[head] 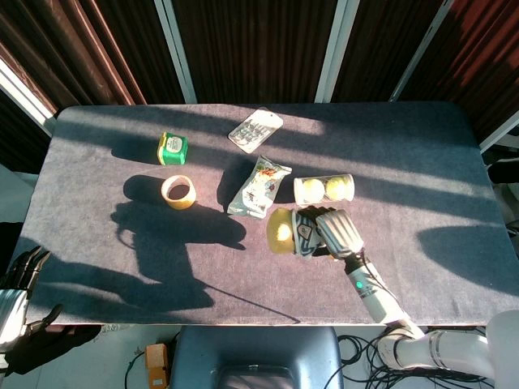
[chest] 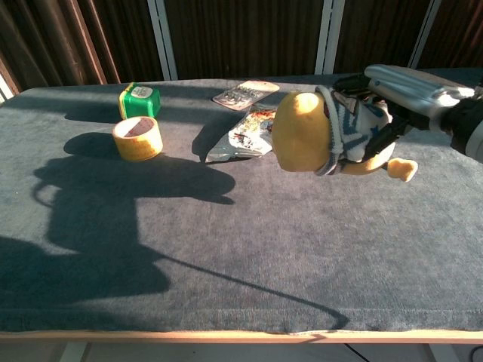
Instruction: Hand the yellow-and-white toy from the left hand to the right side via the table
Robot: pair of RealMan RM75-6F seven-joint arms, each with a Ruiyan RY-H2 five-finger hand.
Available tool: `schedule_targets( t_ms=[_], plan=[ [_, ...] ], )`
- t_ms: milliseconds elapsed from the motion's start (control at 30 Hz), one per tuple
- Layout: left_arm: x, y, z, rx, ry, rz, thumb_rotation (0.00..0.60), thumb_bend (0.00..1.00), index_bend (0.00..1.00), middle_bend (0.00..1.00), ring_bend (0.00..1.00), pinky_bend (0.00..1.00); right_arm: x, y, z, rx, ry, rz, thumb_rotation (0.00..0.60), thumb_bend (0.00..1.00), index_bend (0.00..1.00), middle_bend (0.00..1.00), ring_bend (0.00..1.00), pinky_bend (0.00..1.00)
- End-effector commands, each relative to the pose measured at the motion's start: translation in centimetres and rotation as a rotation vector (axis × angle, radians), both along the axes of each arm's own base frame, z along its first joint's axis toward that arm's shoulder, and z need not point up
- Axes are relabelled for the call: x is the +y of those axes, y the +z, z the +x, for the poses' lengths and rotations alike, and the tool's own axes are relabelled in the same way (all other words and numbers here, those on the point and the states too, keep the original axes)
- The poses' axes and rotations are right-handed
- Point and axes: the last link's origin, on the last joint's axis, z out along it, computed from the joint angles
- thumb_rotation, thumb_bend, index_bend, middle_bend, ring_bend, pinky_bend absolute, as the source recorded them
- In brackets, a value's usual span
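Observation:
The yellow-and-white toy [head: 285,230] [chest: 309,132] hangs above the table, lifted in my right hand [head: 336,232] [chest: 404,94], which grips it from the right side. It hovers just in front of the snack bag and the ball tube, right of the table's middle. My left hand [head: 20,279] sits off the table's near left corner, holding nothing, fingers apart; the chest view does not show it.
A roll of tape [head: 178,191] [chest: 136,137] and a green tub [head: 172,147] [chest: 138,100] stand at the left. A snack bag [head: 258,187] [chest: 245,132], a blister pack [head: 255,129] [chest: 245,93] and a clear tube of tennis balls [head: 324,189] lie mid-table.

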Motion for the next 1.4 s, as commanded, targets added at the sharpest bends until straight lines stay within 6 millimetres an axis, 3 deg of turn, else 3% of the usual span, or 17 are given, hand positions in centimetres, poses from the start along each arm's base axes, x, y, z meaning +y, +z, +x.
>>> schedule_targets(
  t_ms=[33,100,133,167,233,333,433,567,767,933,1067,1233,1400],
  plan=[
    [0.0,-0.1,0.1,0.003,0.002,-0.003,0.6,0.23,0.0,0.0,0.02,0.27,1.2,1.6,-2.6,0.006,-0.04,-0.018,0.6,0.02,0.76,0.66,0.69,0.74],
    [0.1,-0.3,0.2,0.009,0.001,-0.01,0.6,0.23,0.0,0.0,0.02,0.27,2.0,3.1,-5.2,0.029,-0.073,-0.038,0.6,0.02,0.67,0.63,0.62,0.68],
    [0.1,-0.4,0.3,0.016,-0.001,-0.014,0.6,0.23,0.0,0.0,0.02,0.27,2.3,3.8,-6.5,0.043,-0.09,-0.044,0.6,0.02,0.59,0.59,0.56,0.6],
    [0.2,-0.7,0.6,0.031,-0.016,-0.024,0.6,0.23,0.0,0.0,0.03,0.27,2.8,4.8,-9.4,0.076,-0.161,-0.036,0.6,0.02,0.52,0.54,0.5,0.53],
    [0.2,-1.0,0.8,0.041,-0.021,-0.032,0.6,0.23,0.0,0.0,0.03,0.28,3.0,5.6,-11.6,0.08,-0.208,-0.001,0.6,0.02,0.33,0.37,0.31,0.32],
    [0.2,-1.2,0.9,0.05,-0.023,-0.044,0.6,0.23,0.0,0.0,0.03,0.28,3.1,6.2,-13.4,0.066,-0.249,0.015,0.6,0.02,0.22,0.22,0.14,0.14],
    [0.2,-1.3,1.0,0.056,-0.023,-0.046,0.6,0.23,0.0,0.0,0.03,0.28,3.4,6.8,-14.3,0.037,-0.259,0.017,0.6,0.02,0.12,0.09,0.02,0.03],
    [0.3,-1.6,1.1,0.063,-0.02,-0.058,0.6,0.23,0.0,0.0,0.03,0.28,4.2,7.5,-14.7,0.022,-0.217,0.012,0.6,0.02,0.0,0.0,0.0,0.0],
    [0.5,-1.7,1.1,0.075,-0.008,-0.066,0.6,0.23,0.0,0.01,0.03,0.28,6.3,9.0,-13.9,-0.015,-0.132,-0.01,0.6,0.01,0.0,0.0,0.0,0.0],
    [0.4,-1.7,1.1,0.082,-0.005,-0.047,0.6,0.23,0.0,0.01,0.03,0.28,9.6,12.0,-12.5,-0.069,-0.078,-0.126,0.6,0.01,0.0,0.0,0.0,0.0],
    [0.2,-1.5,1.1,0.085,-0.013,-0.019,0.6,0.23,0.0,0.01,0.03,0.28,13.3,14.1,-12.6,0.004,-0.148,-0.266,0.6,0.01,0.0,0.0,0.0,0.0],
    [-0.2,-1.3,1.0,0.085,-0.016,0.006,0.6,0.23,0.0,0.01,0.03,0.28,16.0,14.3,-14.0,0.097,-0.281,-0.377,0.6,0.01,0.0,0.0,0.0,0.0],
    [-0.2,-1.3,0.9,0.089,-0.013,0.017,0.6,0.23,0.0,0.01,0.03,0.28,15.7,13.8,-14.3,0.153,-0.295,-0.293,0.6,0.01,0.0,0.0,0.0,0.0]
  ],
)
